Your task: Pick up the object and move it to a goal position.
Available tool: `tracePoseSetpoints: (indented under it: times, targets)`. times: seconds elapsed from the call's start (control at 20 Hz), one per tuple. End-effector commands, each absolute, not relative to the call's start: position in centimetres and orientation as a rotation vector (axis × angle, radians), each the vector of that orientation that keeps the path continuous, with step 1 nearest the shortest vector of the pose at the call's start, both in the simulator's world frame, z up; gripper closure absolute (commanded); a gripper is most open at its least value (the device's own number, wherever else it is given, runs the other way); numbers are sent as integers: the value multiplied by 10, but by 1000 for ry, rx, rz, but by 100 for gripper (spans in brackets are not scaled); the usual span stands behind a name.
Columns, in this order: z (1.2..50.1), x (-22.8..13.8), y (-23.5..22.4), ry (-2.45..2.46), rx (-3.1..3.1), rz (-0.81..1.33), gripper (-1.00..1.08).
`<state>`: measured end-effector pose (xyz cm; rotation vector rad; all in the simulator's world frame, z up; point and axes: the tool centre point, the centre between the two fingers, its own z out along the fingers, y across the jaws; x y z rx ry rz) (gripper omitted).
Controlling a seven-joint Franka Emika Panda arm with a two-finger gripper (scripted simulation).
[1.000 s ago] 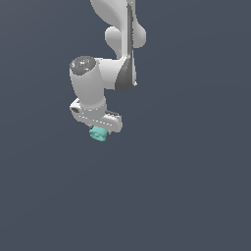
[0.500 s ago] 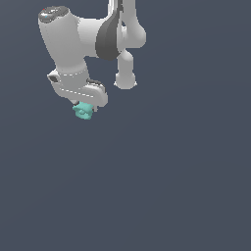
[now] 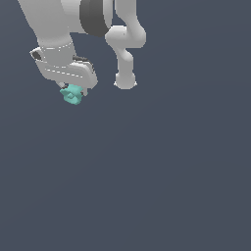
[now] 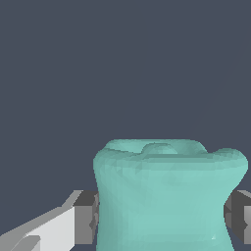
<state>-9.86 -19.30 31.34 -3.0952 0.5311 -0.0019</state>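
While the gripper (image 3: 73,92) hangs at the exterior view's upper left, its fingers (image 4: 87,217) are closed on the object (image 4: 166,196), pressing its waisted sides. It looks small, stiff and light; that narrow middle seems the surest hold.

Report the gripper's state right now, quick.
Gripper: closed on the teal block, a finger pad pressed against each of its sides.

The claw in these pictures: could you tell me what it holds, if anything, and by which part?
The claw holds the teal block by its two opposite sides, one finger pad on each.
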Motion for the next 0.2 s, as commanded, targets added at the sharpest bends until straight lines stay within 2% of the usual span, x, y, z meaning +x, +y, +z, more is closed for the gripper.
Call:
tracePoseSetpoints:
  times: [0.0, 0.15]
  targets:
    - [320, -101, -197, 530, -3095, 0, 108]
    - [323, -102, -198, 529, -3096, 0, 108]
